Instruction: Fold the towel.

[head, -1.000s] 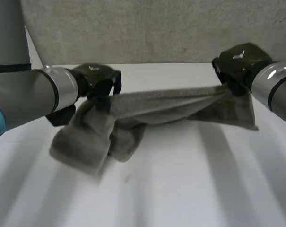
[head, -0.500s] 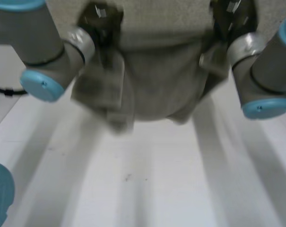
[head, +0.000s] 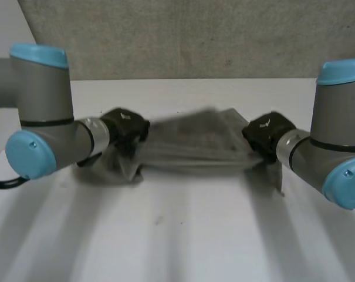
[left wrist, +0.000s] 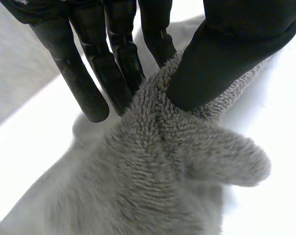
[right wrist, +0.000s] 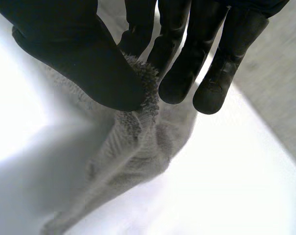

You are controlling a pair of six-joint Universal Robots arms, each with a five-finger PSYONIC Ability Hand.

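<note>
1. The towel is now coming down towards the table. Half a second ago the cloth hung clear of it, lifted high towards the back wall.
2. Both arms have dropped from that raised pose. The left arm (head: 42, 129) and right arm (head: 335, 158) now reach in low from either side.
3. The towel (head: 189, 141) is held above the far half of the table, drawn out between the two hands. I judge this to be the laying-out step: the cloth has been swung up and is being brought down to flatten it before any fold.
4. Its long axis runs side to side, roughly along the table's far edge. Its body spreads away from the robot, beyond the line of the hands. It looks blurred, so it has not settled, and the left end is bunched.
5. The left hand (head: 125, 126) pinches the towel's left end between thumb and fingers.
6. The right hand (head: 265, 134) pinches the right end the same way, with a small flap hanging just beside it.
</note>
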